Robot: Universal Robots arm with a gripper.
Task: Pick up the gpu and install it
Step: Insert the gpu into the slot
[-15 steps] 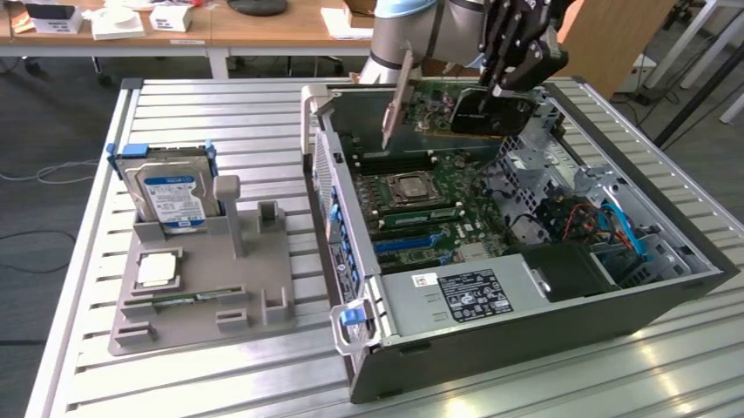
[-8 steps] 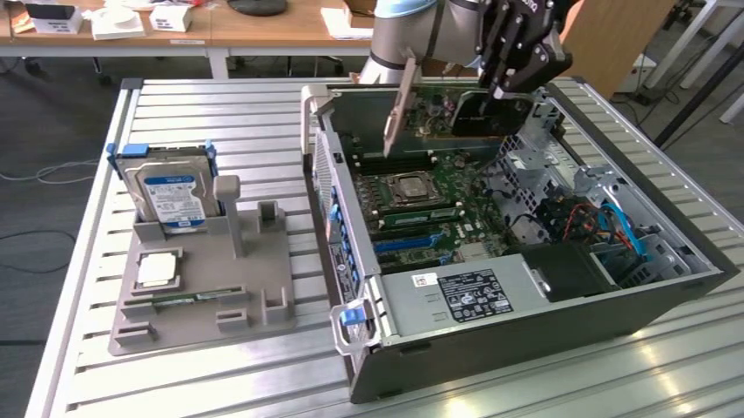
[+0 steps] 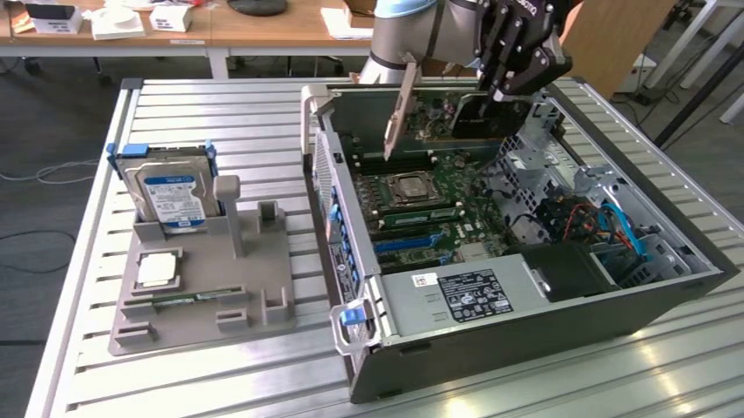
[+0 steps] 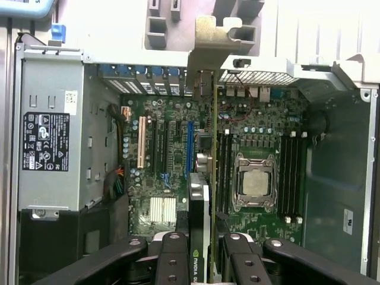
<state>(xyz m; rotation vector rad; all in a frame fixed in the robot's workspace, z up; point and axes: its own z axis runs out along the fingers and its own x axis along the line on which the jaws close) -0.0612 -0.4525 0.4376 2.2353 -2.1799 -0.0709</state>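
Open case (image 3: 524,348) leaves room under the gpu (image 3: 479,117); power supply (image 3: 454,296) blocks one end

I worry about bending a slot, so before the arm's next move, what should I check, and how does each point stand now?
1. gpu held in the pincer: ok.
2. Card edge parallel to the blue slot: ok.
3. Card exactly over its slot: cannot tell.
4. Silvery bracket toward the rear of the case: ok.
5. Hard drive apart from the case, standing in the grey holder: ok.
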